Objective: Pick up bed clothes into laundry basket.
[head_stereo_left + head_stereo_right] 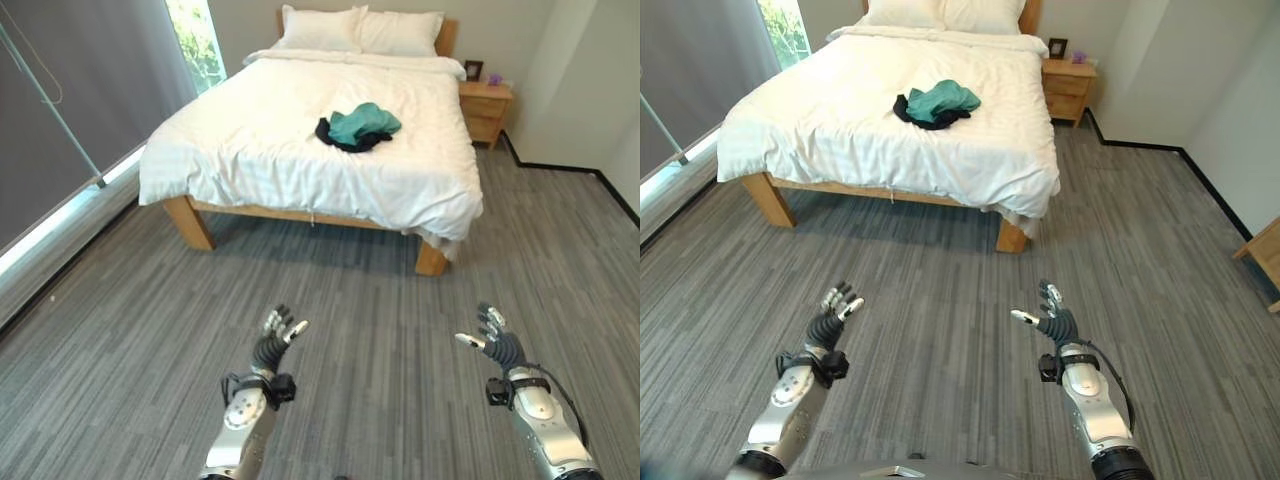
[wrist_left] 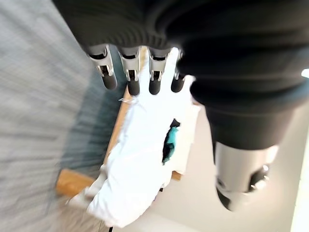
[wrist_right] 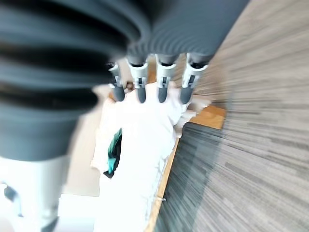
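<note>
The step in hand, as I judge it, is the approach: the teal and black clothes (image 1: 359, 127) lie in a heap on the white bed (image 1: 270, 150), toward its near half and well apart from me across the grey floor (image 1: 350, 300). To do it well I should walk to the near edge of the bed first, then reach over the cover and gather the whole heap in one grasp, so no piece trails. No laundry basket is in sight; I must locate it before carrying. My left hand (image 1: 276, 336) and right hand (image 1: 494, 338) are both raised ahead of me over the floor, fingers straight and spread, holding nothing
</note>
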